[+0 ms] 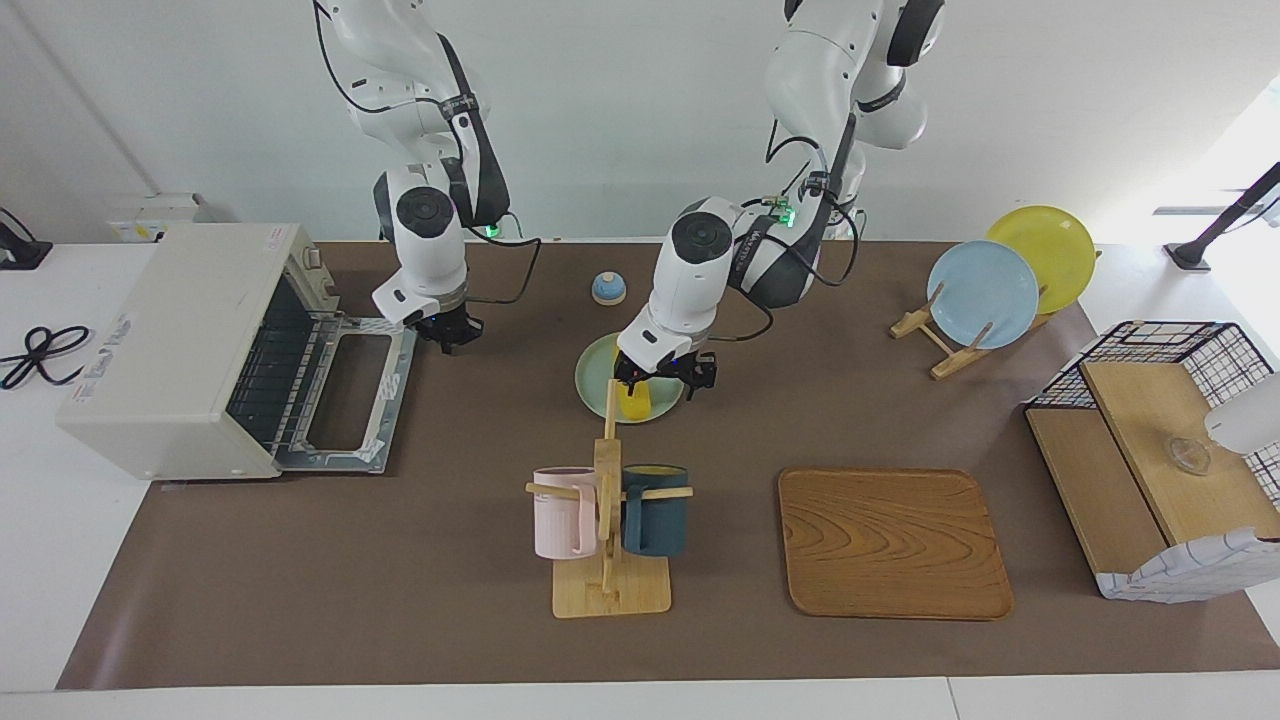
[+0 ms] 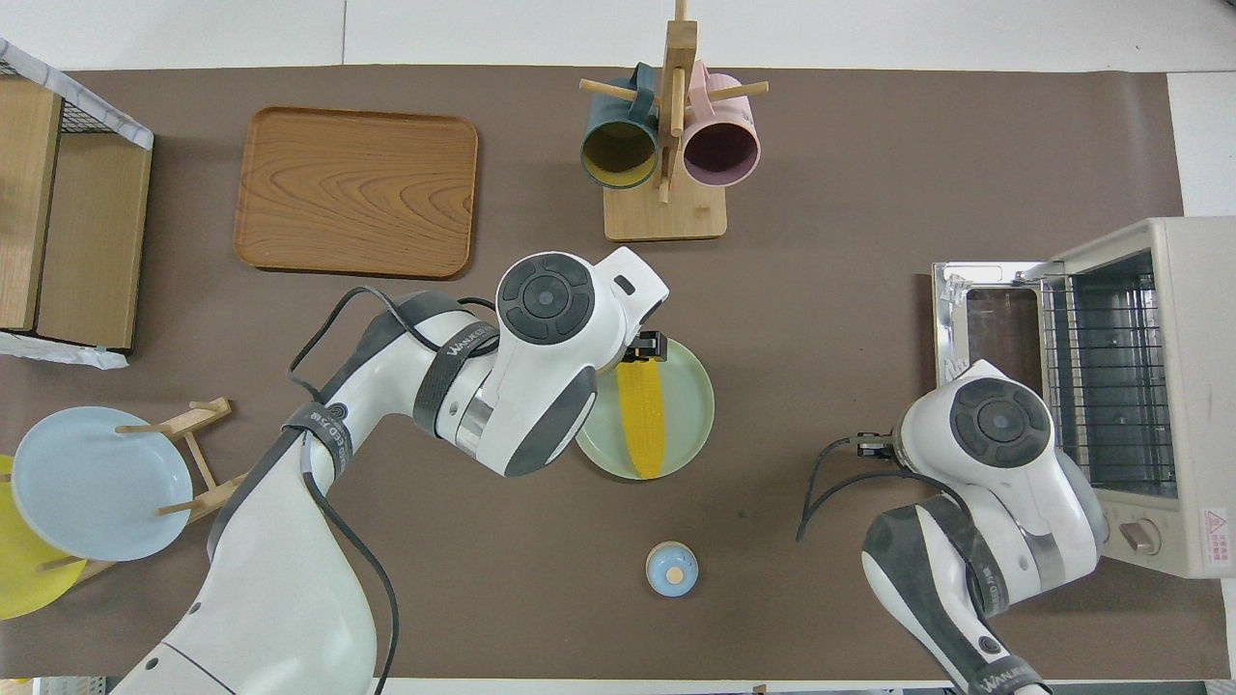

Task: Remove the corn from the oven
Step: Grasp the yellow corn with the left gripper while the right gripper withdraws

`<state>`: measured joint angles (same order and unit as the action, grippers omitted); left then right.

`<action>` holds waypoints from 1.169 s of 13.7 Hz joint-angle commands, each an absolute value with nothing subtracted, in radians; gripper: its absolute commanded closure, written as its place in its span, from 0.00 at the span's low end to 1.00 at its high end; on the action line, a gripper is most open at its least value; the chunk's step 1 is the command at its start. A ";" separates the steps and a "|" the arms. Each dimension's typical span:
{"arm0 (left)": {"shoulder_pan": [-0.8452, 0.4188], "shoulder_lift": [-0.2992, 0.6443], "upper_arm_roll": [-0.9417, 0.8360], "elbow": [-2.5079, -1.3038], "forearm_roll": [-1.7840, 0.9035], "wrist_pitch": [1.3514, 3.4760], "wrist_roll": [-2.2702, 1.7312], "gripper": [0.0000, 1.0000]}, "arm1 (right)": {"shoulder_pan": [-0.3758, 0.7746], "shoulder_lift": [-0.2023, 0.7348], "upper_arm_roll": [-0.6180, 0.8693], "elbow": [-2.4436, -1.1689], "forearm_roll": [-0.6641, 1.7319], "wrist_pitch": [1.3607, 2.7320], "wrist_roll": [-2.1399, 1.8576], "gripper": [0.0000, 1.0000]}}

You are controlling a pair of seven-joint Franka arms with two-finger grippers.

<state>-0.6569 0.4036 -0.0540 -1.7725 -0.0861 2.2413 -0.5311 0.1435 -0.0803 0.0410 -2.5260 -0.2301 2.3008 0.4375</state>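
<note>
The corn (image 1: 633, 403) (image 2: 642, 420) lies on a pale green plate (image 1: 592, 375) (image 2: 692, 405) in the middle of the table, outside the oven. My left gripper (image 1: 662, 376) (image 2: 645, 347) hangs open low over the corn and hides part of it; I cannot tell whether it touches. The cream oven (image 1: 170, 340) (image 2: 1193, 386) stands at the right arm's end, its door (image 1: 350, 395) folded down and its wire rack bare. My right gripper (image 1: 447, 336) is shut on nothing, low over the table beside the door's corner nearest the robots.
A mug tree (image 1: 608, 520) with a pink and a dark blue mug stands farther out than the plate, and a wooden tray (image 1: 890, 540) lies beside it. A small blue knob (image 1: 608, 288), a rack with two plates (image 1: 985, 295) and a wire basket (image 1: 1160, 450) are also here.
</note>
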 commanded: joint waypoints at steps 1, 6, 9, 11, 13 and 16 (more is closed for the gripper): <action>-0.686 0.414 -0.038 -1.773 -0.103 2.253 -0.535 0.00 | 0.094 -0.101 0.049 -2.554 -0.282 2.312 0.451 1.00; -0.722 0.411 -0.038 -1.824 -0.123 2.290 -0.540 0.00 | 0.081 -0.107 0.049 -2.571 -0.288 2.315 0.446 1.00; -0.729 0.408 -0.038 -1.850 -0.123 2.315 -0.541 0.00 | 0.072 -0.110 0.048 -2.574 -0.319 2.307 0.445 1.00; -0.744 0.407 -0.038 -1.864 -0.123 2.332 -0.546 0.00 | 0.063 -0.110 0.048 -2.574 -0.362 2.299 0.446 1.00; -0.749 0.407 -0.038 -1.874 -0.123 2.359 -0.561 0.41 | 0.055 -0.110 0.048 -2.571 -0.383 2.286 0.449 1.00; -0.752 0.403 -0.038 -1.876 -0.123 2.350 -0.568 0.99 | 0.061 -0.106 0.051 -2.528 -0.455 2.199 0.488 1.00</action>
